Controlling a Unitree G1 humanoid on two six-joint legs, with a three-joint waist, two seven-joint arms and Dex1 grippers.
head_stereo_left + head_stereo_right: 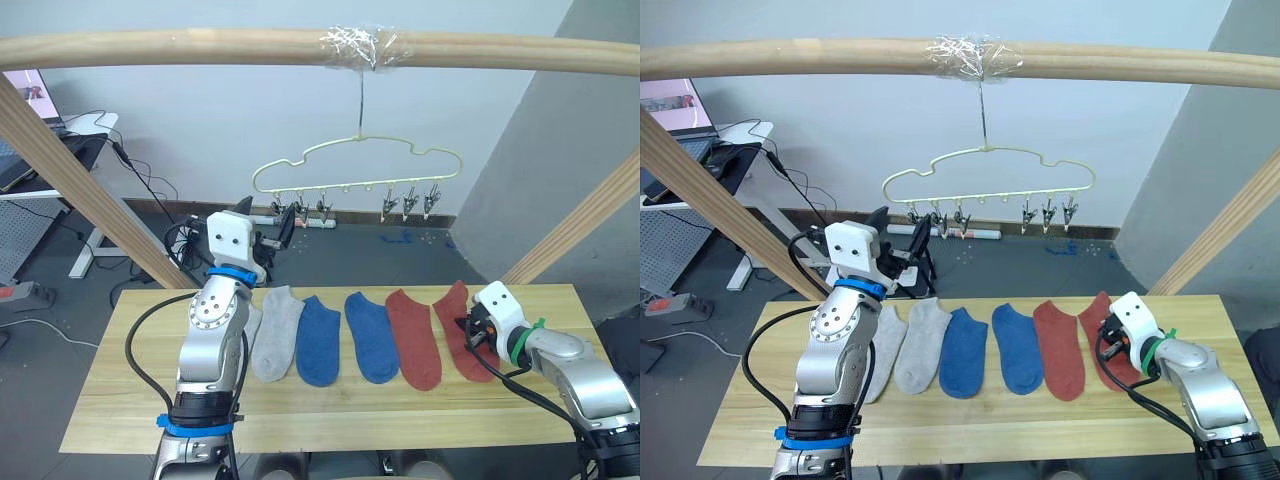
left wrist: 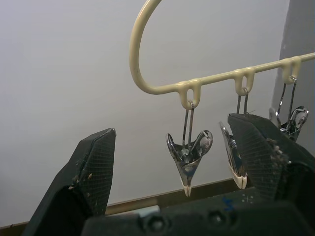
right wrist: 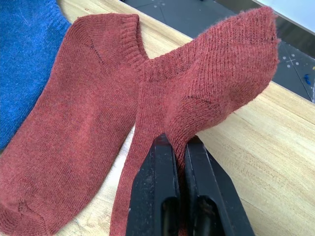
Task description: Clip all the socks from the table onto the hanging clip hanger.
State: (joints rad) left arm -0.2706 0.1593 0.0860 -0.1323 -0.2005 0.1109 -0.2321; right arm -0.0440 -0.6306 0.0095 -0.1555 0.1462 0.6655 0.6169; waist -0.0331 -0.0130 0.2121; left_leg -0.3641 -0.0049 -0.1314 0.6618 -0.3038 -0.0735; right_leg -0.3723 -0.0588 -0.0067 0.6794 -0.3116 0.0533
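Observation:
Several socks lie in a row on the table (image 1: 350, 410): two light grey (image 1: 277, 332), two blue (image 1: 320, 342), two rust red (image 1: 413, 340). My right gripper (image 3: 180, 145) rests low at the rightmost red sock (image 3: 211, 73) and is shut on a fold of its edge; the sock is bunched and pulled up there. The pale yellow clip hanger (image 1: 345, 187) hangs from the top beam with metal clips (image 2: 189, 157) along its bar. My left gripper (image 1: 268, 222) is raised to the hanger's left end and open, with the leftmost clip between its fingers (image 2: 93, 172), untouched.
A round wooden beam (image 1: 200, 45) spans the top, with slanted beams at the left (image 1: 90, 190) and right (image 1: 580, 225). A desk with a laptop (image 1: 40, 130) and cables stands on the floor at the far left. Bare wood runs along the table's front edge.

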